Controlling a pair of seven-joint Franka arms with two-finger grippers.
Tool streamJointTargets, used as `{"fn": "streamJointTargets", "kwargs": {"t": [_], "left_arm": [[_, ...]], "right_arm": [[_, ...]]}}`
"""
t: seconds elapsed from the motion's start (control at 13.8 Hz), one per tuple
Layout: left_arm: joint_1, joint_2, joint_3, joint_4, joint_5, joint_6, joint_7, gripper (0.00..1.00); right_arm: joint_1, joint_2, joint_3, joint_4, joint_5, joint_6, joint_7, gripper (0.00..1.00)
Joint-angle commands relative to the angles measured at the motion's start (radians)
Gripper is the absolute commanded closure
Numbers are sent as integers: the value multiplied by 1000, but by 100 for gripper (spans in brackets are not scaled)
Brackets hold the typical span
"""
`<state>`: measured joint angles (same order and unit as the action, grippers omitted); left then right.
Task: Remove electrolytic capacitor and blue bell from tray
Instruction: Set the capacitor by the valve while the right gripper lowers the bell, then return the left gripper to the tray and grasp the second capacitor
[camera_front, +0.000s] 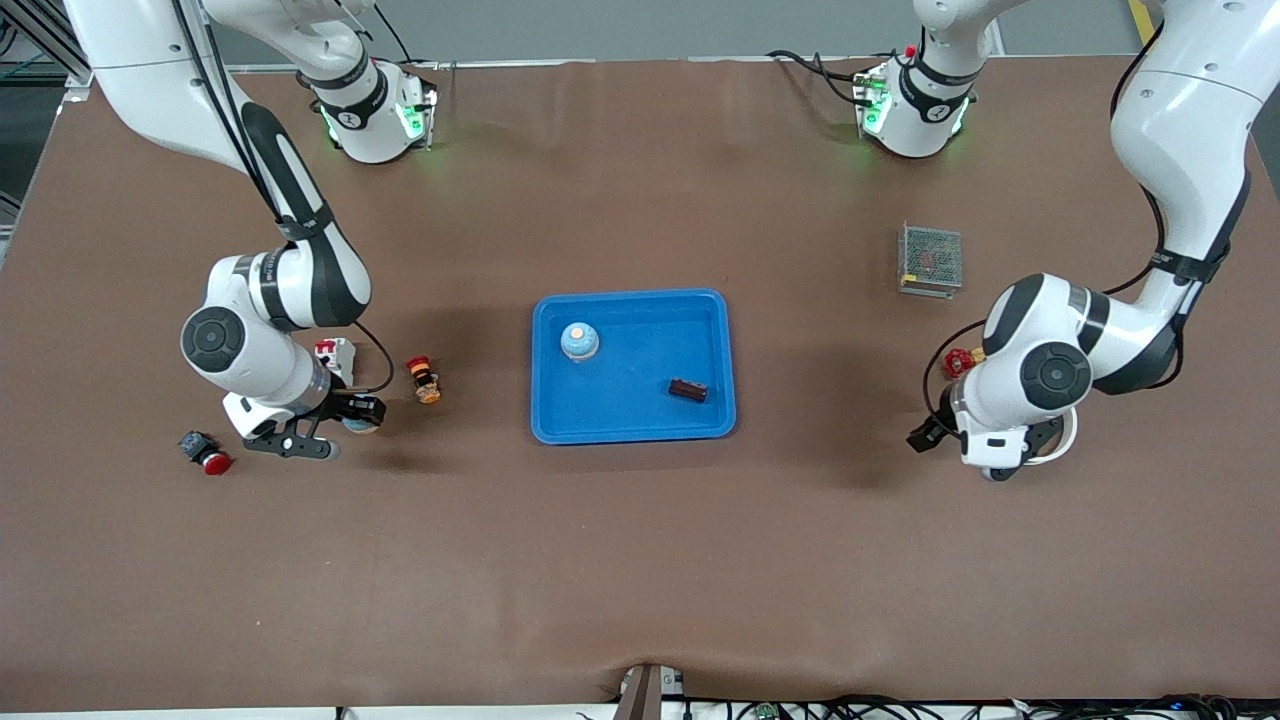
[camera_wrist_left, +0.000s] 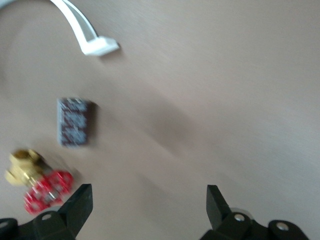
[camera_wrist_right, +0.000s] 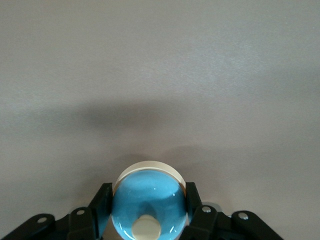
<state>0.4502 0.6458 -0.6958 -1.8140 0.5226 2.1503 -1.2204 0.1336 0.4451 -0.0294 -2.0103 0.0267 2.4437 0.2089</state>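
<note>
Brown matte desk (camera_front: 620, 560) fills pretty much everything, soft shadows on it. Grey floor strip (camera_front: 640, 30) runs along the top edge, cables (camera_front: 900, 708) bunch under the near edge.

No words, brands or numbers can be read anywhere. The dark capacitor (camera_wrist_left: 75, 122) in the left wrist view bears pale printing, but it is too blurred to make out. Each arm's base (camera_front: 372, 118) carries a small round emblem, its mark too small to tell.

left wrist view blurred | red valve (camera_wrist_left: 46, 190) partly hidden by left hand (camera_wrist_left: 150, 210)
</note>
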Motion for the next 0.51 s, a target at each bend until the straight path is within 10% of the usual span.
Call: {"fn": "streamJointTargets", "kwargs": {"t": [0.0,0.43], "left_arm": [[-22,-18,-59,2,-18,-13,-103,0],[-226,3,-71,77,-19,-13,-355,0]], "right_arm": [[-37,20,19,-11,-5,26,-33,100],[-31,50,22,4,1,40,-20,100]]}}
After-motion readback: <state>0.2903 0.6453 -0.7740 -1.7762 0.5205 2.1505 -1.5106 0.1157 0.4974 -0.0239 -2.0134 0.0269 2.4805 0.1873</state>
